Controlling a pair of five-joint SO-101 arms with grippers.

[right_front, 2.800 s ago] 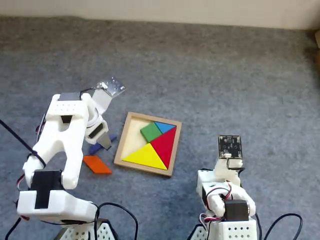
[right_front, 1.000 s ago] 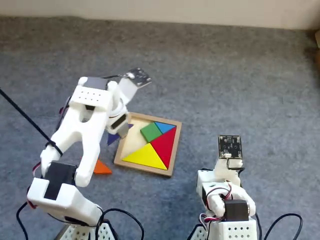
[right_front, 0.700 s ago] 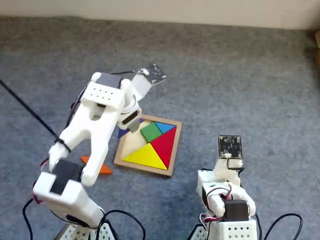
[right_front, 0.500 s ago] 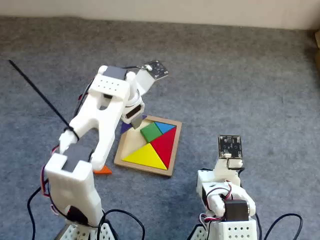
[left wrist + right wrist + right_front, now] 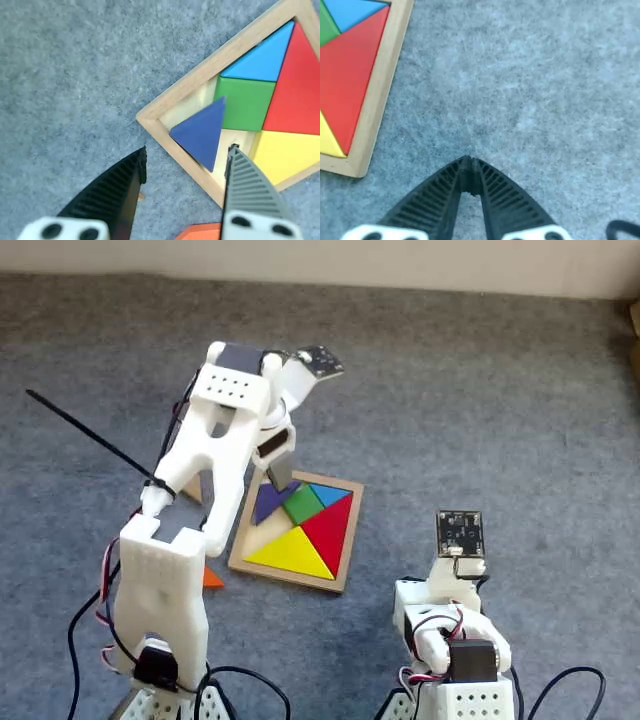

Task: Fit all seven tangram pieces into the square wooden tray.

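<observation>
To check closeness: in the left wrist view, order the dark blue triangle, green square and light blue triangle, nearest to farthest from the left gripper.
1. dark blue triangle, at a corner of the tray, by the left gripper.
2. green square, beside it.
3. light blue triangle, beyond the square.

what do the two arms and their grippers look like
The left arm and right arm are white plastic with black motor blocks and black cables at their bases; the right shows red wires too. The left gripper has one black and one grey ribbed finger, the right gripper two black ones.
</observation>
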